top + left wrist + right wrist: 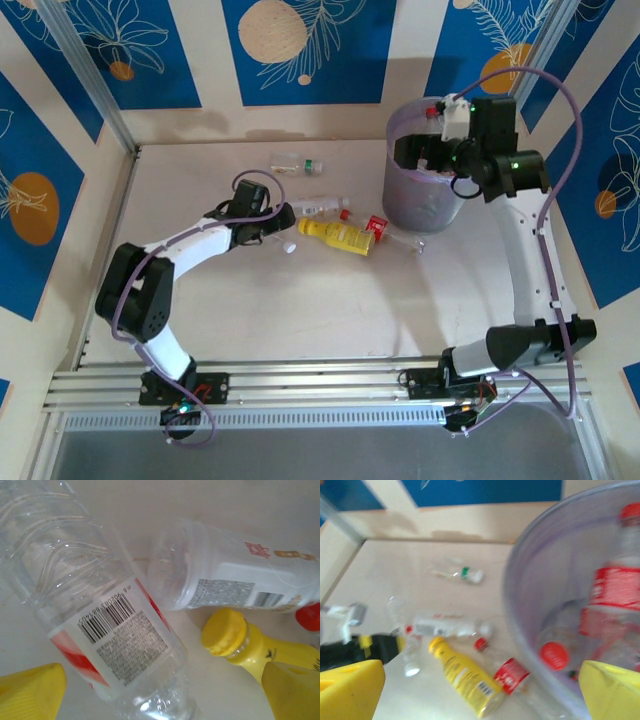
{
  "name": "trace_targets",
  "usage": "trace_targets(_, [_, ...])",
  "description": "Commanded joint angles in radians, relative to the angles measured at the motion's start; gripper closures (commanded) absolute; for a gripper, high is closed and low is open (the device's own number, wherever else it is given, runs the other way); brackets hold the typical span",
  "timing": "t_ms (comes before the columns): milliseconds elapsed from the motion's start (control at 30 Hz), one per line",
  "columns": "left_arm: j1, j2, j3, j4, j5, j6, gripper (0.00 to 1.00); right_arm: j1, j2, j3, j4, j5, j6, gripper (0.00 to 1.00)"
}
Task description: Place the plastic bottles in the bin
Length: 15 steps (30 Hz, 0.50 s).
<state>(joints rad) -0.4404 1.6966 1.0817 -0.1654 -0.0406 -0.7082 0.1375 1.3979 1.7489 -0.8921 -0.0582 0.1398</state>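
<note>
**Bin part filled, about five bottles left out**

The bin (405, 205), a round translucent pale-purple bucket, stands far right on the worktop (200, 320). Inside lie clear bottles with red caps (554, 655), and a red-labelled bottle (615, 587) shows blurred. The right fingers (612, 690) hang spread and empty over its rim.

Outside remain a green-capped bottle (297, 163) at the back, a smooth opaque yellow bottle (338, 236), a white-labelled bottle (320, 207) and a crumpled red-labelled one (383, 228). A ribbed, thin-walled barcode bottle (115, 645) lies between the left fingers (30, 692), which are spread, with a gap on one side. I judge the task roughly half done.
</note>
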Motion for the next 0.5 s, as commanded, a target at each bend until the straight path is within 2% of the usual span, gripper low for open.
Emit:
trace_targets(0, [0.012,0.031,0.038,-0.006,-0.065,-0.040,0.00,0.047,-0.040,-0.089,0.031,-0.097,0.038,0.00])
trace_targets(233, [0.012,0.030,-0.024,0.034,-0.181,-0.165,0.00,0.115,-0.071,-0.243,0.078,-0.179,0.080,0.01])
trace_targets(467, [0.013,0.071,0.002,0.020,-0.249,-0.181,0.00,0.165,-0.084,-0.354,0.136,-0.241,0.122,0.02])
